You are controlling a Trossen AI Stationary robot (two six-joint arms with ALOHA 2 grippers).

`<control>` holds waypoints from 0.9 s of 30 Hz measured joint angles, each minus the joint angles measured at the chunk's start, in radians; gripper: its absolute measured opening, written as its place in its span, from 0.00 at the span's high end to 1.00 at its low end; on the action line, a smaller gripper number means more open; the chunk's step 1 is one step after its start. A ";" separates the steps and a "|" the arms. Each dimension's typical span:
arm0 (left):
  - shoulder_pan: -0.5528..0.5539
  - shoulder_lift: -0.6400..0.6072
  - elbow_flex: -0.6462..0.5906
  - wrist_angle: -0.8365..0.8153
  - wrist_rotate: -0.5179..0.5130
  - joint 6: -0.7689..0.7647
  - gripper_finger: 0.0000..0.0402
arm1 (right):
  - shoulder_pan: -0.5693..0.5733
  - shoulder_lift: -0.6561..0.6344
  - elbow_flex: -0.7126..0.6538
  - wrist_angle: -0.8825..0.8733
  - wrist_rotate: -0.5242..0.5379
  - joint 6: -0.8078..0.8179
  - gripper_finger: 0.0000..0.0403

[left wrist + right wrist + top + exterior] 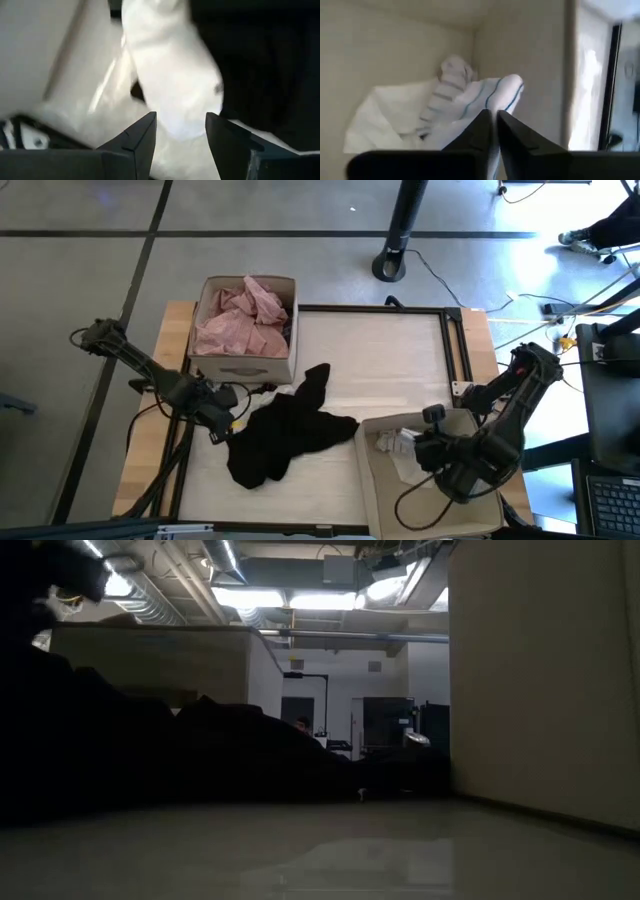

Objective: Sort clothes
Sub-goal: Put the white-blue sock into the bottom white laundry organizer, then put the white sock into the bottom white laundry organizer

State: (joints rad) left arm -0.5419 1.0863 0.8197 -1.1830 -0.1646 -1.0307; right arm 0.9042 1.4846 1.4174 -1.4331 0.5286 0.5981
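A black garment point(285, 435) lies spread on the table's middle; it shows as a dark heap in the low view point(150, 760). A pale pink garment point(240, 320) fills the cardboard box point(205, 295) at the far left. My left gripper point(215, 425) is open at the black garment's left edge. In its wrist view the fingers point(177, 137) stand either side of a white soft piece point(170, 75); whether they touch it I cannot tell. My right gripper point(425, 445) is up above the near-right box point(375, 480), shut on a white cloth with blue stripes point(470, 100). My right gripper pinches a fold of the white striped cloth point(492, 107) between its two fingers, which stand almost together. It is above the box. The rest of the cloth point(395, 120) lies crumpled on the box's floor against the corner.
The near-right box's wall point(540, 690) fills the right of the low view. A dark frame point(450, 340) runs around the white work surface. Cables and a stand's base point(392, 265) lie on the floor beyond the table.
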 joint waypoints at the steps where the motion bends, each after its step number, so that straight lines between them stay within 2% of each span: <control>1: 0.000 0.000 -0.019 0.005 0.023 -0.007 0.60 | 0.000 0.000 -0.029 -0.005 -0.009 0.036 0.89; 5: 0.000 0.000 -0.089 0.069 0.059 0.021 0.60 | -0.001 0.000 -0.109 -0.007 -0.078 0.126 0.77; 9: 0.000 0.000 -0.150 0.195 0.097 0.101 0.60 | -0.001 0.000 -0.128 -0.004 -0.126 0.163 0.61; 14: 0.000 0.000 -0.180 0.264 0.129 0.198 0.62 | -0.001 0.000 -0.128 0.006 -0.129 0.164 0.47; 19: 0.000 0.000 -0.189 0.270 0.129 0.248 0.65 | -0.001 0.000 -0.128 0.011 -0.097 0.164 0.41; 24: -0.001 0.001 -0.260 0.335 0.136 0.254 0.68 | -0.001 0.000 -0.128 0.029 -0.043 0.154 0.41; 27: -0.001 0.001 -0.270 0.334 0.139 0.249 0.74 | -0.001 0.000 -0.128 0.031 -0.034 0.131 0.41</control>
State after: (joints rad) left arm -0.5430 1.0874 0.5497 -0.8493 -0.0257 -0.7817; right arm 0.9031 1.4849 1.2892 -1.4023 0.4945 0.7296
